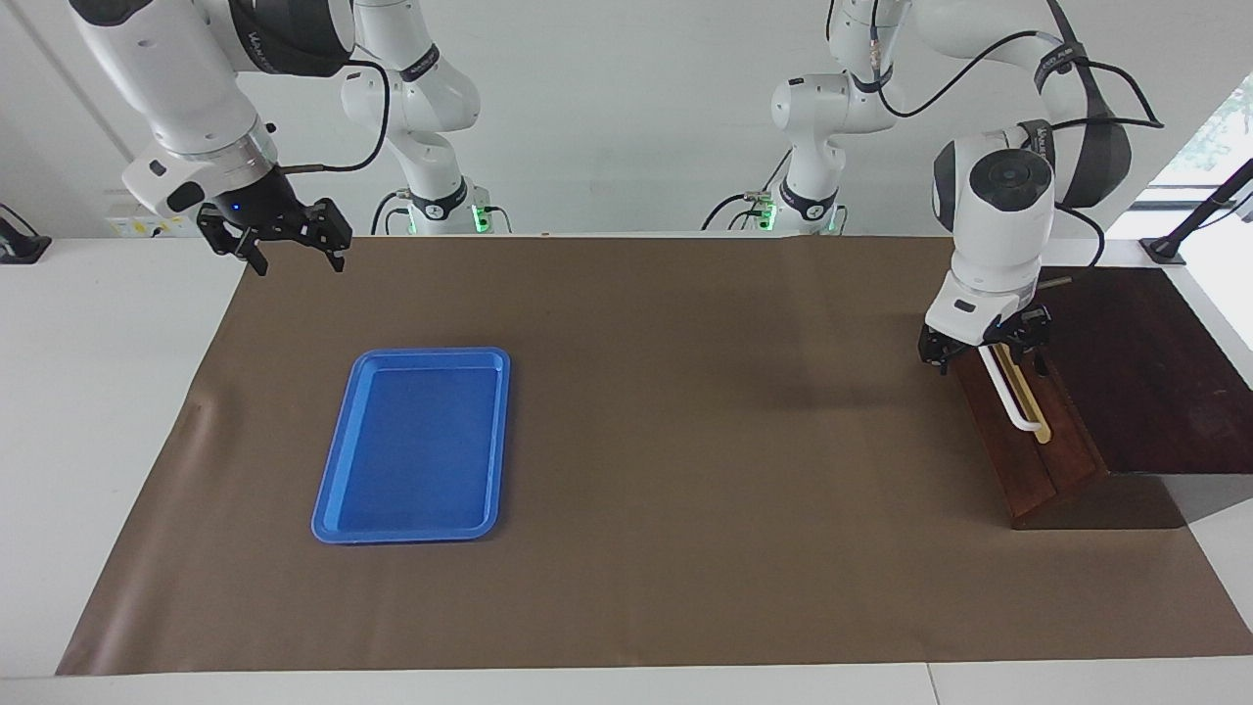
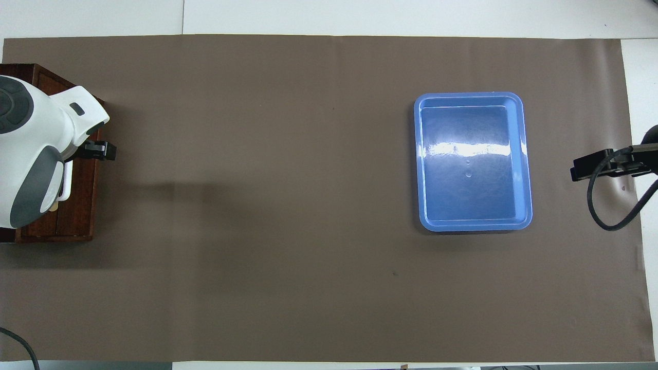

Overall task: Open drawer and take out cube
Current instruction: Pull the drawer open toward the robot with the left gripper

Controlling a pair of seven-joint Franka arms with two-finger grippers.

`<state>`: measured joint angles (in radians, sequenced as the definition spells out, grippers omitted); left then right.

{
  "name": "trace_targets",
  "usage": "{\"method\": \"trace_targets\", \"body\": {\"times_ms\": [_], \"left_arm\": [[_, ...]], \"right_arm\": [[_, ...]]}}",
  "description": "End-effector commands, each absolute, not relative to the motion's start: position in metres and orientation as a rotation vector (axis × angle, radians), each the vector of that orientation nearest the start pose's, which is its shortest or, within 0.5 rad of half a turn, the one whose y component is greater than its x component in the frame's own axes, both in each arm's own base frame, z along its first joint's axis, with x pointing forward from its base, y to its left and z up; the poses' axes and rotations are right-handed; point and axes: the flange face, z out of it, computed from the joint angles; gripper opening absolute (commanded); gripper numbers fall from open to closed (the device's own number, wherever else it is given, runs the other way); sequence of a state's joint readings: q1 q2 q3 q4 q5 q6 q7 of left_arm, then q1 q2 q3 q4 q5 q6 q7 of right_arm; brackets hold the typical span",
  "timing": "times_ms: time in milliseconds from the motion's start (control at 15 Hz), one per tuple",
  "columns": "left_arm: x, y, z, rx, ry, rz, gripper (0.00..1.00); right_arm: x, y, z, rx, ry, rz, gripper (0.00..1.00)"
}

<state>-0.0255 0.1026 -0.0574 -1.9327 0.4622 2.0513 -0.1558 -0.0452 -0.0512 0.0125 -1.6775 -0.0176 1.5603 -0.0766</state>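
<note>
Both jaws stand wide: left gripper [image 1: 984,351] is still coming down towards the handle [image 1: 1013,399] of the shut drawer [image 1: 1028,460] (left arm's end); right gripper [image 1: 291,243] waits, well apart from the tray [image 1: 411,446].

1. Light is bright and even, mostly from above, so both views look sharp with no motion blur.
2. My left arm throws a soft dark shadow on the brown mat [image 1: 685,548], spreading out in front of the drawer [image 1: 1028,460].
3. Big white glare streak across the blue tray [image 2: 521,159] in the overhead view.
4. Window [image 1: 1209,137] at the left arm's end is blown out.
5. No real bending at the edges that I can spot.
</note>
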Motion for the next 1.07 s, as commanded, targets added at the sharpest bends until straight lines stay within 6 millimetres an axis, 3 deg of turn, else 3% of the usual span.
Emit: {"method": "trace_targets", "body": {"times_ms": [0, 602, 1003], "left_arm": [[0.582, -0.026, 0.434, -2.713, 0.180, -0.121, 1.00], [0.573, -0.028, 0.407, -2.689, 0.249, -0.118, 1.00], [0.574, -0.013, 0.396, -2.704, 0.238, -0.143, 1.00]], "right_arm": [[0.530, -0.023, 0.604, -3.149, -0.090, 0.122, 1.00], [0.530, -0.023, 0.602, -3.149, -0.087, 0.127, 1.00], [0.529, -0.023, 0.602, -3.149, -0.085, 0.127, 1.00]]}}
